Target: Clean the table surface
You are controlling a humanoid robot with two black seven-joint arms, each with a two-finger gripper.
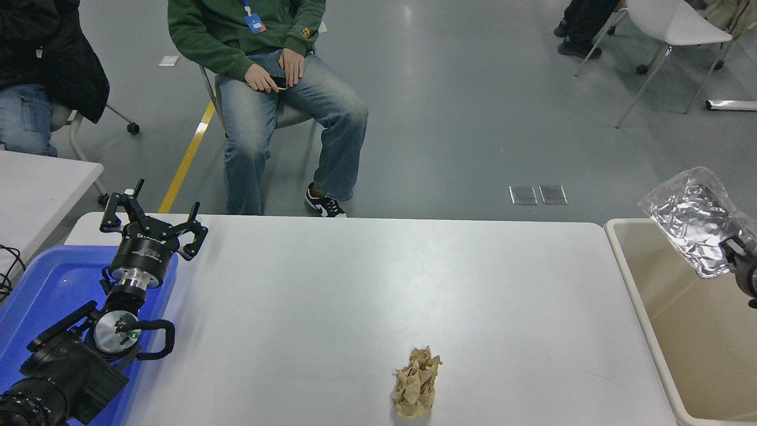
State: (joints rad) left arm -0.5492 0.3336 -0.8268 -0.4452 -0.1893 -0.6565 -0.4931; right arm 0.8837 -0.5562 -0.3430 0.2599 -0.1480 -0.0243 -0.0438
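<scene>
Presently, the left gripper (152,222) is parked over the blue tray (41,290) at the table's left end, jaws spread apart and holding nothing. Centre: the table surface (366,284) is plain white, slightly glossy, and fills the middle of the view; a crumpled brown paper wad (417,383) stands near its near edge, not yet removed. Right: the right gripper (739,260) holds a foil bag (693,219) above the beige bin (686,307), jaws apparently clamped on its lower edge. Risk: the light bag may catch air on release and land outside the bin.
</scene>
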